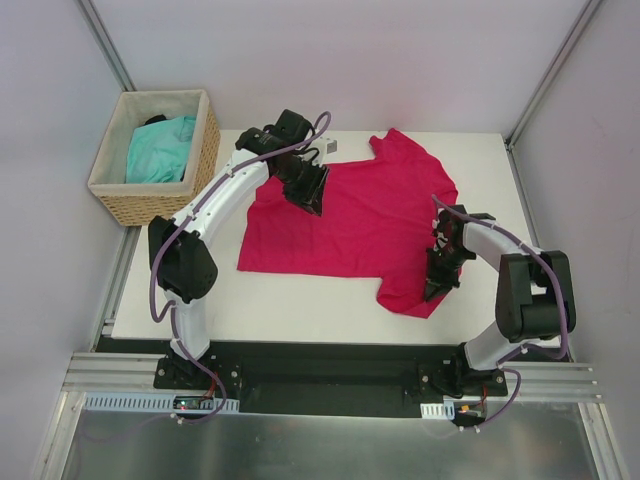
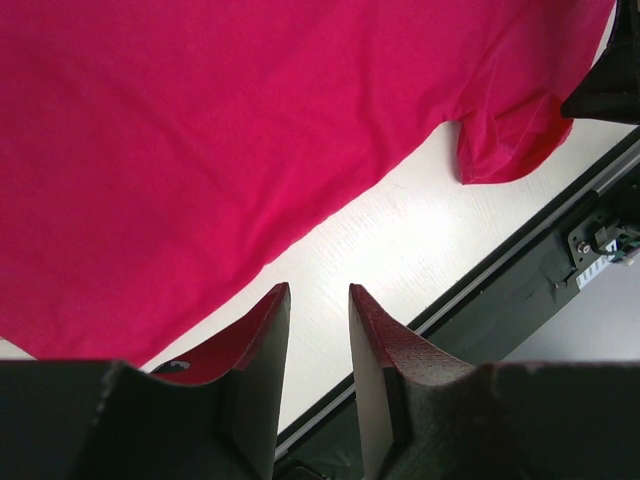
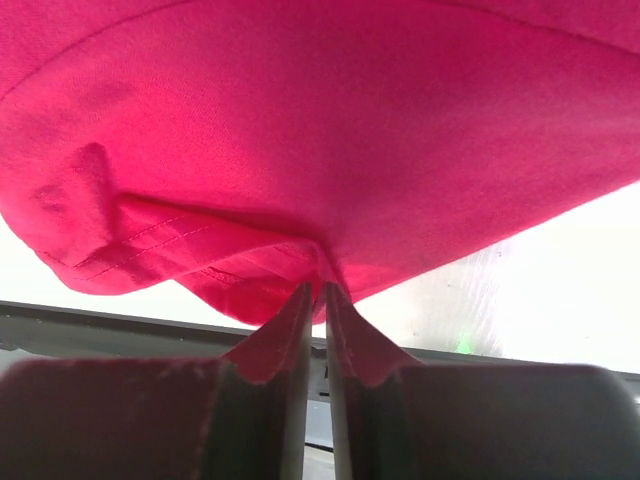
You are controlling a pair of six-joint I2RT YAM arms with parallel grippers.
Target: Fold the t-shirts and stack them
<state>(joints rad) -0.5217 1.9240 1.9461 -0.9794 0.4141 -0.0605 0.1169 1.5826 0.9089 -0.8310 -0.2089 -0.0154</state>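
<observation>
Mostly buried in basket point(image 1: 150, 208), turquoise t-shirt point(image 1: 160, 150), crimson t-shirt point(image 1: 360, 220) on desk point(image 1: 300, 300), corner hidden under parted left jaws, right jaws pinching its sleeve

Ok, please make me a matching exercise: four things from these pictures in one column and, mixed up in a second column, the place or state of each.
1. crimson t-shirt
2. turquoise t-shirt
3. left gripper
4. right gripper

A. inside the wicker basket
B. jaws apart, nothing between them
C. pinched shut on a pink fabric edge
D. lying mostly flat on the table

Pairs: 1-D, 2-A, 3-B, 4-C
</observation>
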